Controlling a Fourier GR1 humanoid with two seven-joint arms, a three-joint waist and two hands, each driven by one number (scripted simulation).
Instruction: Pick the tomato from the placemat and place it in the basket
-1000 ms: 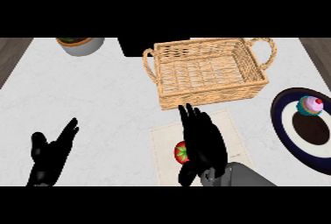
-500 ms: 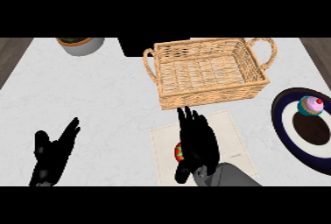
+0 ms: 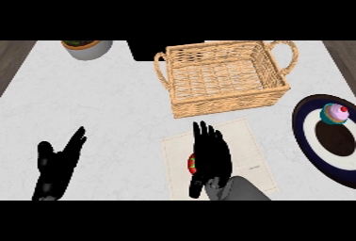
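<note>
Tomato: the tomato [image 3: 190, 164] lies on the placemat, left of its middle; only a red sliver with a bit of green shows at the left edge of the right robot hand, the rest is hidden under it.
Right robot hand: the right robot hand [image 3: 210, 157] lies over the tomato with fingers straight and close together, pointing toward the basket; whether it touches the tomato I cannot tell.
Placemat: the placemat [image 3: 245, 141] is a pale square on the counter, just in front of the basket.
Basket: the basket [image 3: 230, 101] is woven, with a handle at each end, standing beyond the placemat.
Left robot hand: the left robot hand [image 3: 57, 165] shows at the lower left, open, fingers up, well apart from the placemat.
Plate: a dark plate [image 3: 306, 141] at the right edge carries a cupcake [image 3: 334, 114] with pink icing.
Pot: a grey pot [image 3: 87, 47] stands at the far left of the counter [image 3: 97, 103].
</note>
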